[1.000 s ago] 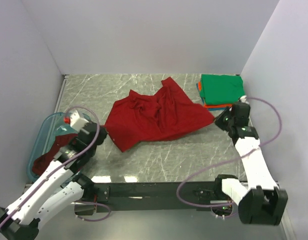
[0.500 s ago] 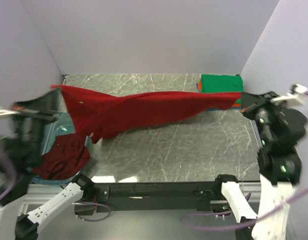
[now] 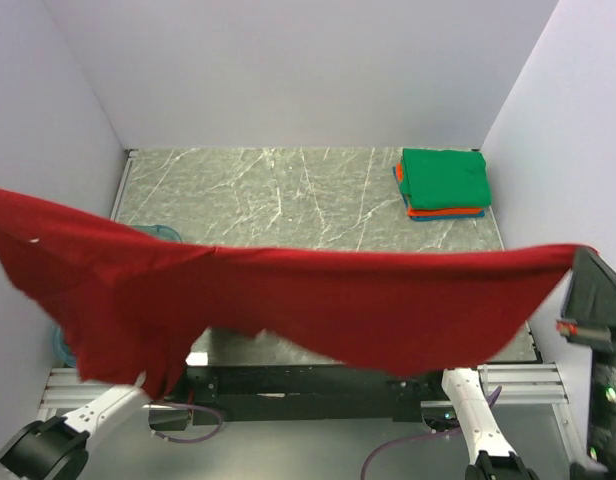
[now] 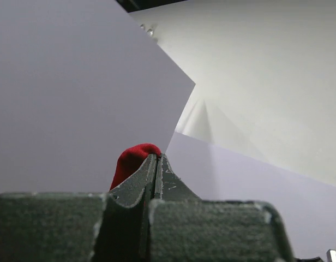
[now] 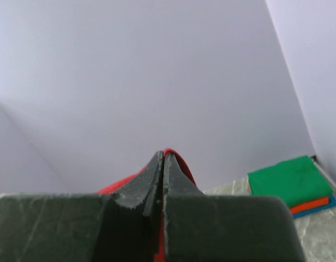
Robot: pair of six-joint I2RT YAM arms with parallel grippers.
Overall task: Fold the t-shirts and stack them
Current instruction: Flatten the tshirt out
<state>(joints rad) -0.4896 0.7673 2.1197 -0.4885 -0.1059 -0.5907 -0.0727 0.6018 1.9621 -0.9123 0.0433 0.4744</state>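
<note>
Red t-shirt (image 3: 288, 300) hangs stretched in the air across the whole width of the top view, well above the table (image 3: 288, 190), reaching from the left edge of the picture to the right arm (image 3: 600, 300). Its upper edge runs nearly straight, and the cloth below sags in loose folds, lowest at the left. The left gripper (image 4: 156, 166) has its fingers pressed together on a small tuft of the red cloth, which shows just above the tips in the left wrist view. The right gripper (image 5: 163, 164) likewise pinches a fold of the shirt, with red showing on either side of its tips. In the top view the left gripper lies outside the picture. At the far right corner of the table sits a folded stack: a green shirt (image 3: 445, 176) on top, an orange shirt (image 3: 438, 211) under it and the edge of a blue shirt (image 3: 428, 217) at the bottom. A bit of the tub (image 3: 160, 231) peeks above the hanging cloth at the left.
</note>
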